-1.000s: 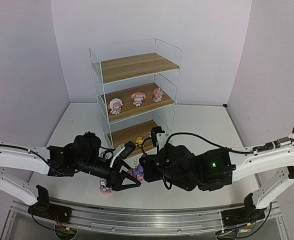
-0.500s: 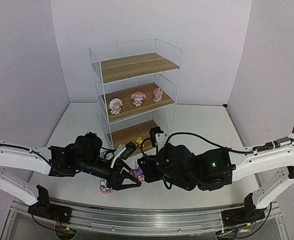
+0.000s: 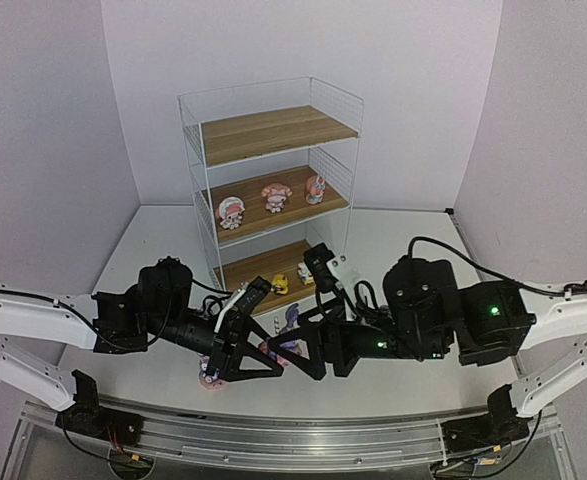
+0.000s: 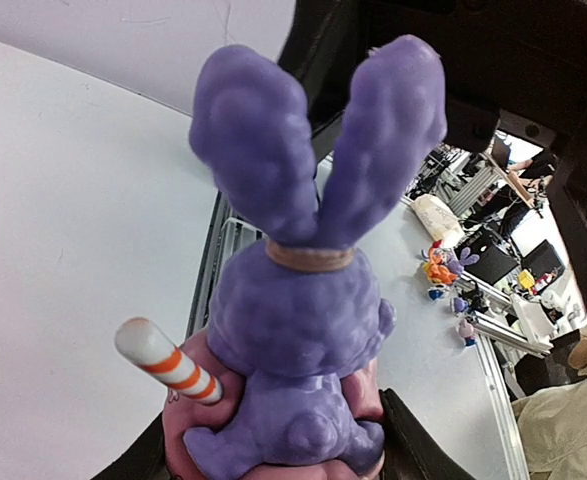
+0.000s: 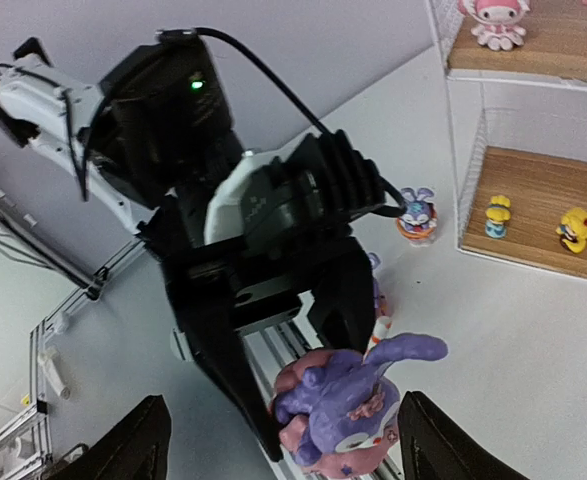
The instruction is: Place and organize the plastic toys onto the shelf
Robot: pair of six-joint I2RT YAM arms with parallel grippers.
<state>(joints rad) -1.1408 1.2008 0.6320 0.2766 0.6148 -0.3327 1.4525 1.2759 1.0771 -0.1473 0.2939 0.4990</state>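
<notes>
A purple long-eared bunny [image 4: 298, 330] on a pink base, one of the plastic toys, sits between my left gripper's black fingers [image 4: 413, 455], which are shut on its base. An orange-and-white striped stick [image 4: 163, 360] juts from it. From above, my left gripper [image 3: 271, 358] holds this bunny [image 3: 278, 344] well above the table in front of the shelf [image 3: 273, 135]. My right gripper [image 5: 288, 445] stands open, its fingers wide on either side of the bunny [image 5: 348, 410] and not touching it.
Three pink-white figurines [image 3: 276, 196] stand on the shelf's middle board, and two small yellow ones [image 5: 573, 228] on the bottom board. Another bunny [image 5: 416, 215] stands on the table near the shelf. A pink toy [image 3: 211, 377] lies under my left arm.
My right gripper has opened, let go of the bunny and risen a little. My left gripper has closed on the bunny and barely moved.
</notes>
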